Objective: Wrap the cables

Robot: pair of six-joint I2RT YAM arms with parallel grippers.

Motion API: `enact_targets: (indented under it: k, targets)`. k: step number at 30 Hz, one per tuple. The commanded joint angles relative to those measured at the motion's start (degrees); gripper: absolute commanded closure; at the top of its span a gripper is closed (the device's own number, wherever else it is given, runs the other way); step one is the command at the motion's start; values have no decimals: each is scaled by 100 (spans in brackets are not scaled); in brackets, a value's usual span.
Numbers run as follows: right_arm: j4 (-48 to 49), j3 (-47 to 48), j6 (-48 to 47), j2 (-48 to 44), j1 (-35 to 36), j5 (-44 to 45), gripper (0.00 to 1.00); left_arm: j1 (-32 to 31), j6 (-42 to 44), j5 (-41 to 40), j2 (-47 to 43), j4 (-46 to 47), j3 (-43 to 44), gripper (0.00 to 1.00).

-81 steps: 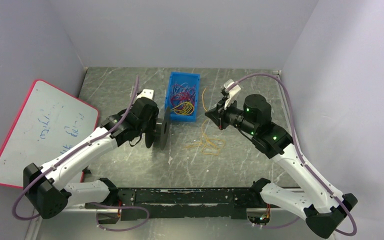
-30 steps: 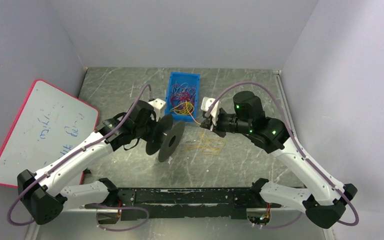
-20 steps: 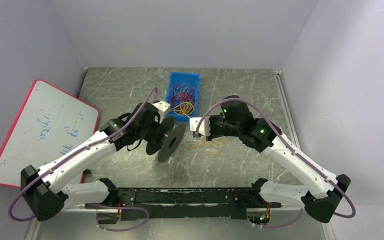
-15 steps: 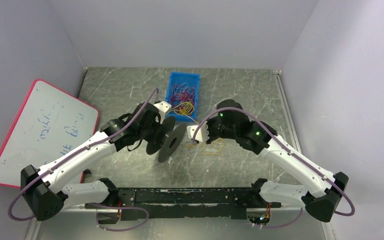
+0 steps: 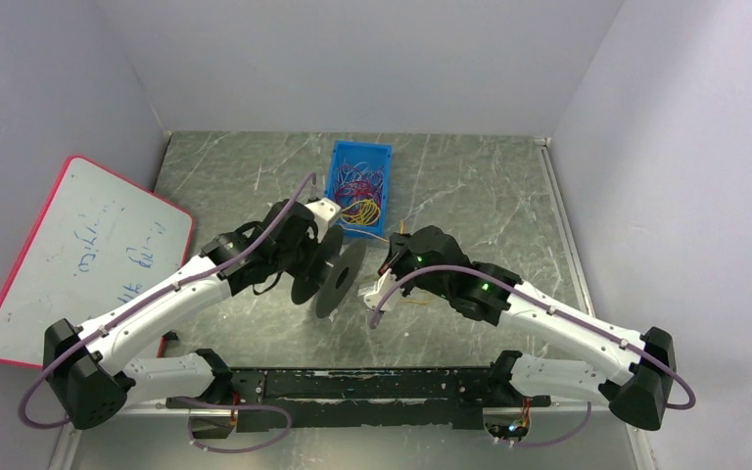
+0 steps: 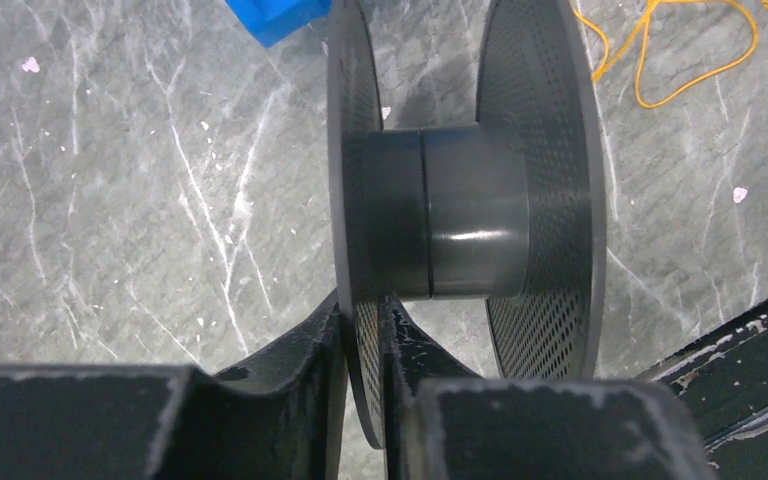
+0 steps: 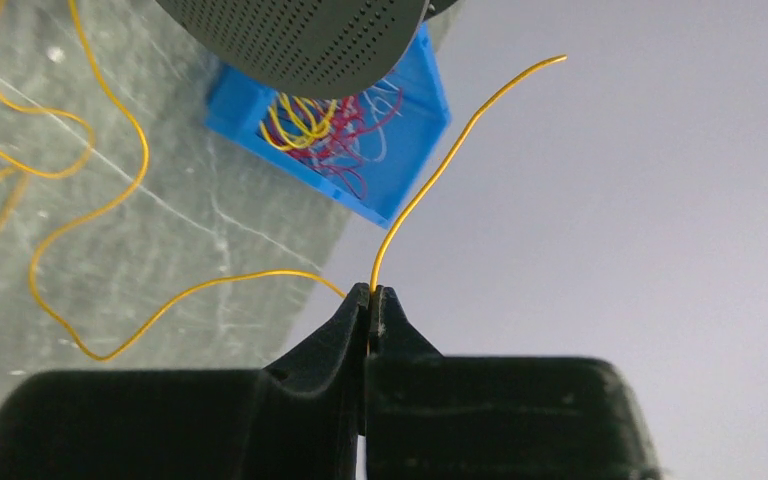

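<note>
At the right end effector (image 7: 371, 300), 1 yellow cable (image 7: 442, 168) sits pinched.

Two robot arms (image 5: 166, 299) (image 5: 558, 318) are sharing one table (image 5: 490, 186). One black spool (image 5: 328, 276), one blue bin (image 5: 333, 186) and one whiteboard (image 5: 78, 255) are showing, plus cables (image 5: 357, 191) too tangled to count.

Held cable (image 7: 430, 190): yellow, pinched in your right jaws, tip arcing up.
Loose cables (image 6: 660, 60): yellow loops on counter (image 6: 110, 200).
Tangle (image 5: 357, 191): red, yellow, purple, in blue bin (image 5: 330, 191).

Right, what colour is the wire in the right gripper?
Yellow-orange; the wire shows best in right wrist view.
</note>
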Motion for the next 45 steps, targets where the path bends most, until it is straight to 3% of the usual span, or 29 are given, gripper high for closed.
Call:
enact_targets:
  k: [1,9,19,22,34,45]
  targets:
    - [949,-324,-1209,-90,101,531,100,-56,25,193,27,233,8,77]
    - [1951,-849,-2501,147,106,724,100,-51,-38,226,-53,286,-62,65]
    - [2458,-892,-3208,439,207,651,100,-54,-182,-59,-310,112,33,53]
    - [2386,-783,-3292,555,298,654,100,-56,-208,-51,-374,5,150,46]
    - [1335,-131,-3415,603,623,609,100,-58,-296,-209,-448,-913,1058,37]
    - [192,404,-2684,346,915,262,100,-52,-296,43,-586,-1204,1653,35]
